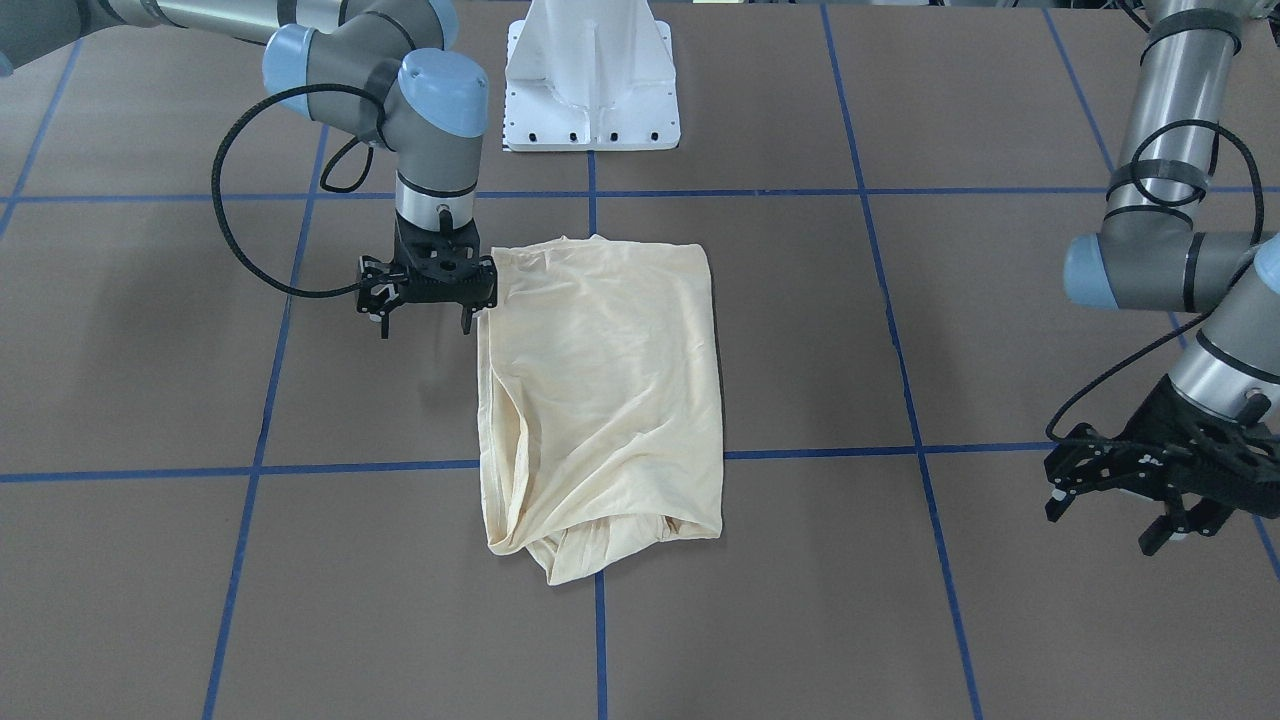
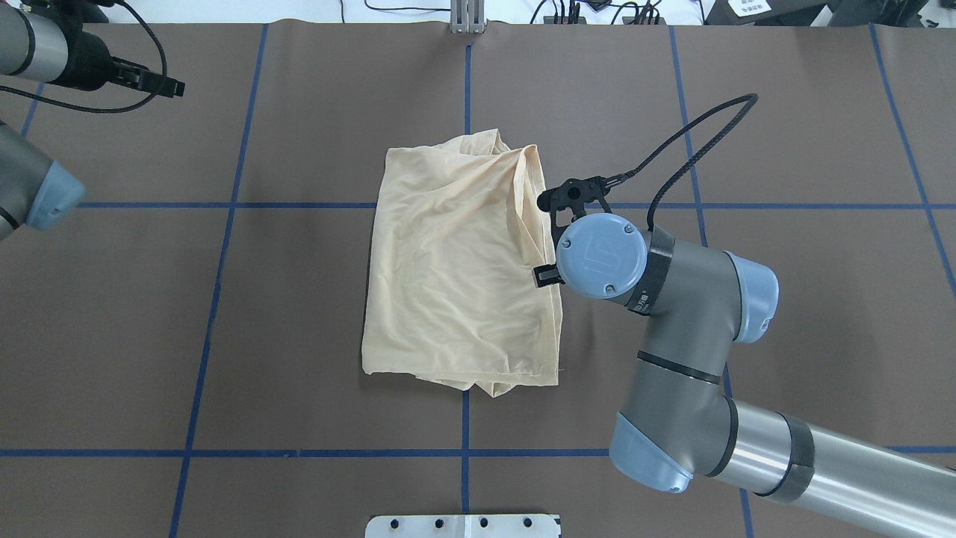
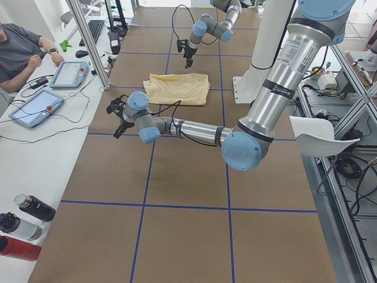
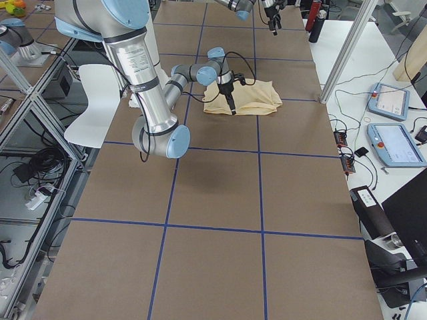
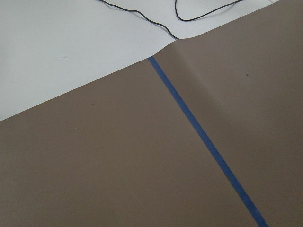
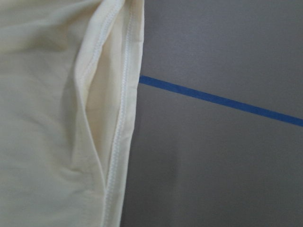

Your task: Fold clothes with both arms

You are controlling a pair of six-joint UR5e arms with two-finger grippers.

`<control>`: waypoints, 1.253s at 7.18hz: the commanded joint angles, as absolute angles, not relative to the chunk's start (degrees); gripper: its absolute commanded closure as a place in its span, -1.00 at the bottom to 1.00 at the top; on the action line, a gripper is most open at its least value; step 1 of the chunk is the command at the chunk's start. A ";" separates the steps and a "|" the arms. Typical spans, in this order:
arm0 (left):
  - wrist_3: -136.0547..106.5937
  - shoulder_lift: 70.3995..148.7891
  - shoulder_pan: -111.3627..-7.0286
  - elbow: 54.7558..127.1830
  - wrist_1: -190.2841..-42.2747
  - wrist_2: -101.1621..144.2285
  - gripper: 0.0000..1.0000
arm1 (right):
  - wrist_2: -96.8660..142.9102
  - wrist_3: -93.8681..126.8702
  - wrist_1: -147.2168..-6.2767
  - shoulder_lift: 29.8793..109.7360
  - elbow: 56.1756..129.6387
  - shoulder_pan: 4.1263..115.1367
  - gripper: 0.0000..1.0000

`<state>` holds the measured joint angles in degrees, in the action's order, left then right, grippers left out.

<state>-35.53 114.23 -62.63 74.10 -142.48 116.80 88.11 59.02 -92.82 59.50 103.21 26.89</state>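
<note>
Brown table (image 1: 800,600) crossed with blue tape lines (image 1: 350,467), and the cream-yellow shirt (image 1: 600,380) lies on it, folded into a rumpled rectangle. Right tool (image 1: 425,322) hangs at the shirt's corner, jaws spread wide, one fingertip (image 1: 467,325) just beside the hemmed edge, nothing gripped. Left tool (image 1: 1105,520) hovers well apart from the shirt over bare table, jaws spread too, empty.
</note>
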 commanded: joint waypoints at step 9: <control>-75.94 114.32 -22.87 103.54 -112.91 93.96 -1.00 | 88.95 69.43 -82.79 65.65 109.16 25.05 -1.00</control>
